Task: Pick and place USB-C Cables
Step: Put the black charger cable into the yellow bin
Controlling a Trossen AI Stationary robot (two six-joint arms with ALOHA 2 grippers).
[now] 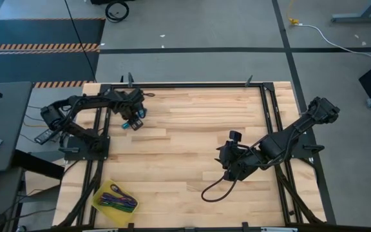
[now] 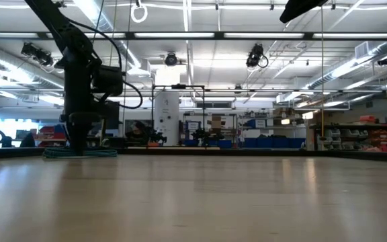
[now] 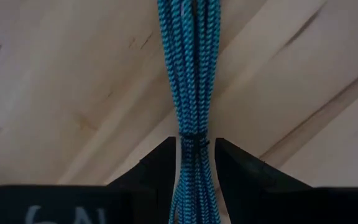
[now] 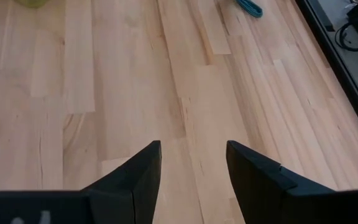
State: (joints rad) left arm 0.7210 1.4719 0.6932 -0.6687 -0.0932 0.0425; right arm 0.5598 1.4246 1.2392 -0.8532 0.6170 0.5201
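Observation:
A teal braided USB-C cable (image 3: 191, 68) lies on the wooden table near its far left corner, seen flat on the tabletop (image 2: 79, 153) in the low view. My left gripper (image 1: 133, 122) stands over it, pointing down and part open around it (image 3: 195, 144). Other cable bundles, purple and green (image 1: 118, 200), lie in a yellow tray (image 1: 102, 193) at the near left corner. My right gripper (image 1: 227, 161) hangs open (image 4: 191, 149) over bare wood right of the middle, touching nothing. From there the teal cable (image 4: 250, 7) shows far off. My left gripper has the teal cable between its two part-open fingers (image 3: 163, 165) at the black tie band (image 3: 192, 138) that binds the strands. The fingers come from above, pointing down, and lie across the bundle. The cable rests on the table, its strands running out straight past the fingers.
A long black robot wire (image 1: 214, 190) loops above the table by the right gripper. Black frame rails (image 1: 269, 129) run along the table's edges. Open wood (image 1: 172, 161) lies between the left gripper and the tray.

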